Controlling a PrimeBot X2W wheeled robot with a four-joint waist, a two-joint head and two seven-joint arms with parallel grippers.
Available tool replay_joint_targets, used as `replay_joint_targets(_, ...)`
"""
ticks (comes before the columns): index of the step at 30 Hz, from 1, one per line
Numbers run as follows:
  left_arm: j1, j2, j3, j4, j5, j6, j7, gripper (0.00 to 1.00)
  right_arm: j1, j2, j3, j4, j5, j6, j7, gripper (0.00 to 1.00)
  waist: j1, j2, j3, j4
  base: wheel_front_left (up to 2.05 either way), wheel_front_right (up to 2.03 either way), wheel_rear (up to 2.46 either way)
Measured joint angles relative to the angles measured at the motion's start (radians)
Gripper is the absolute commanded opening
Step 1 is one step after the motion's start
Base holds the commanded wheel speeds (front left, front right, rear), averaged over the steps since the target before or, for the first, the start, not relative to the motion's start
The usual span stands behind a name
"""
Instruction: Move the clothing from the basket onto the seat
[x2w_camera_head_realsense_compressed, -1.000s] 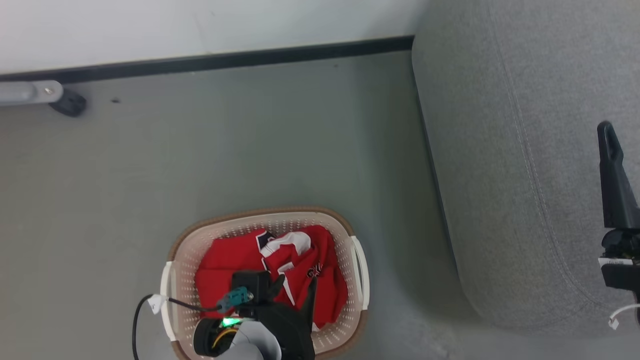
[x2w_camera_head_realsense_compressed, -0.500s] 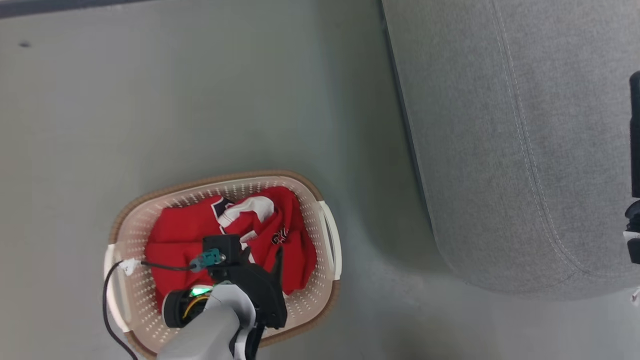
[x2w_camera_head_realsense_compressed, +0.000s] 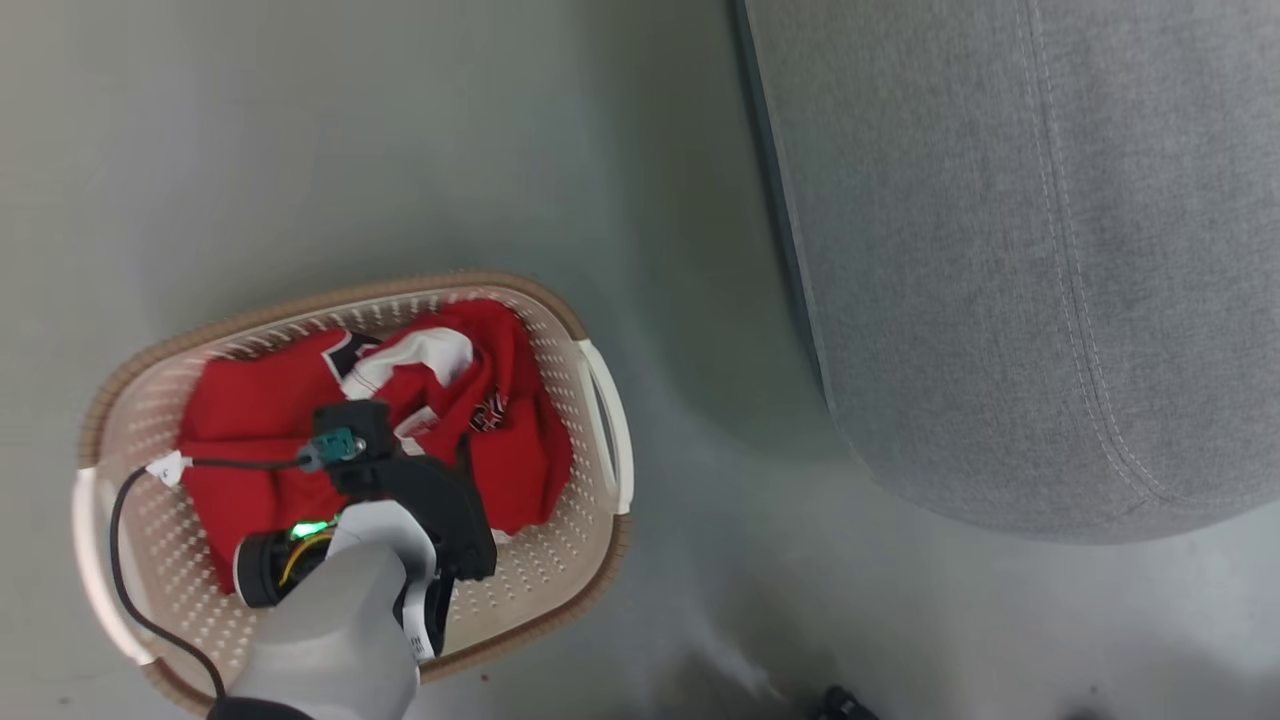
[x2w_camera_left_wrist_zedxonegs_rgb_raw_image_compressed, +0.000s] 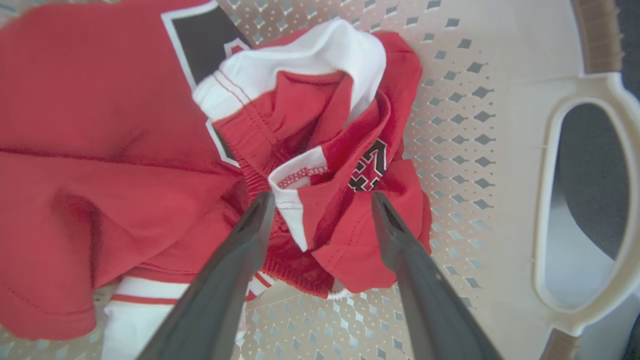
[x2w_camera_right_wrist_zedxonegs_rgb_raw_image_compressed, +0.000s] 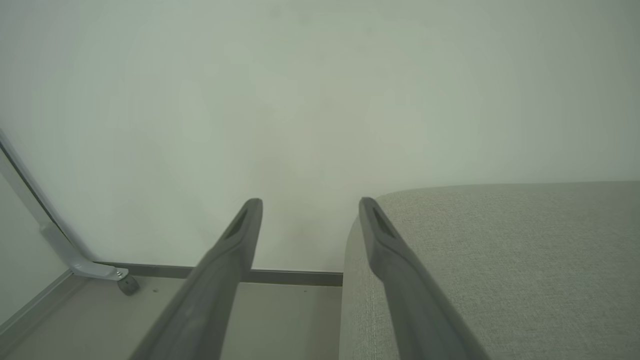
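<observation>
head view: the basket (x2w_camera_head_realsense_compressed: 545, 565), an oval of cream plastic full of little holes with a brown woven-look rim, sits on the smooth grey floor (x2w_camera_head_realsense_compressed: 350, 150) at the lower left. the clothing (x2w_camera_head_realsense_compressed: 250, 400), soft red cloth with white trim, lies bunched inside it. the seat (x2w_camera_head_realsense_compressed: 1000, 250), big, grey and woven with stitched seams, takes the right side, apart from the basket. the left gripper (x2w_camera_head_realsense_compressed: 435, 450) reaches down over the clothing, with a black cable (x2w_camera_head_realsense_compressed: 240, 464) running to it.

left wrist view: its two dark fingers stand apart, one on each side of a red fold by a black-and-white number (x2w_camera_left_wrist_zedxonegs_rgb_raw_image_compressed: 367, 167). i cannot tell if they touch it.

right wrist view: the right gripper (x2w_camera_right_wrist_zedxonegs_rgb_raw_image_compressed: 310, 205) has its fingers apart, holding nothing, by the seat's edge, facing a plain pale wall (x2w_camera_right_wrist_zedxonegs_rgb_raw_image_compressed: 300, 100).
</observation>
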Motion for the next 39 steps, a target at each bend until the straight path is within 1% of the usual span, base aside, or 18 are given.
replay_joint_targets(7, -0.053, 0.0, -0.009, 0.047, -0.01, 0.0, -0.011, 1.0, 0.0, -0.009, -0.008, -0.01, 0.025, 0.0, 0.0, 1.0, 0.0, 0.0, 0.069, -0.032, 0.0, 0.0, 0.0)
replay_joint_targets(11, -0.07, 0.003, -0.009, 0.069, -0.037, 0.0, -0.026, 1.0, -0.001, -0.016, -0.005, -0.018, 0.028, 0.0, 0.0, 1.0, 0.0, 0.0, 0.098, -0.044, 0.0, 0.0, 0.0)
replay_joint_targets(18, -0.091, 0.004, -0.001, 0.077, -0.071, 0.0, -0.05, 1.0, -0.016, -0.026, 0.005, -0.025, 0.029, 0.0, 0.0, 1.0, 0.0, 0.0, 0.132, -0.059, 0.0, 0.0, 0.0)
replay_joint_targets(23, -0.105, 0.004, -0.015, 0.077, -0.072, 0.0, -0.06, 1.0, -0.021, -0.033, 0.008, -0.031, 0.03, 0.0, 0.0, 1.0, 0.0, -0.0002, 0.143, -0.065, 0.0, 0.0, 0.0)
replay_joint_targets(24, -0.105, 0.004, -0.017, 0.078, -0.072, 0.0, -0.06, 0.79, -0.021, -0.033, 0.01, -0.031, 0.032, 0.0, 0.0, 1.0, 0.0, -0.0002, 0.144, -0.065, 0.0, 0.0, 0.0)
replay_joint_targets(25, -0.105, 0.005, -0.021, 0.078, -0.072, 0.0, -0.062, 0.47, -0.021, -0.033, 0.012, -0.031, 0.036, 0.0, 0.0, 1.0, -0.0001, -0.0002, 0.145, -0.066, 0.0, 0.0, 0.0)
replay_joint_targets(26, -0.105, 0.005, -0.023, 0.078, -0.072, 0.0, -0.065, 0.02, -0.021, -0.033, 0.013, -0.031, 0.037, 0.0, 0.0, 1.0, -0.0001, -0.0002, 0.146, -0.067, 0.0, 0.0, 0.0)
replay_joint_targets(27, -0.105, 0.005, -0.025, 0.078, -0.073, 0.0, -0.065, 0.0, -0.021, -0.033, 0.013, -0.031, 0.037, 0.0, 0.0, 1.0, -0.0001, -0.0002, 0.147, -0.068, 0.0, 0.0, 0.0)
replay_joint_targets(32, -0.103, 0.005, -0.041, 0.079, -0.107, 0.0, -0.071, 0.0, -0.026, -0.033, 0.018, -0.023, 0.037, 0.0, 0.0, 1.0, -0.0001, -0.0002, 0.145, -0.069, 0.0, 0.0, 0.0)
replay_joint_targets(39, -0.069, 0.005, -0.048, 0.074, -0.143, 0.0, -0.086, 0.0, -0.04, -0.033, 0.021, -0.009, 0.037, 0.0, 0.0, 1.0, -0.0001, -0.0001, 0.116, -0.059, 0.0, 0.0, 0.0)
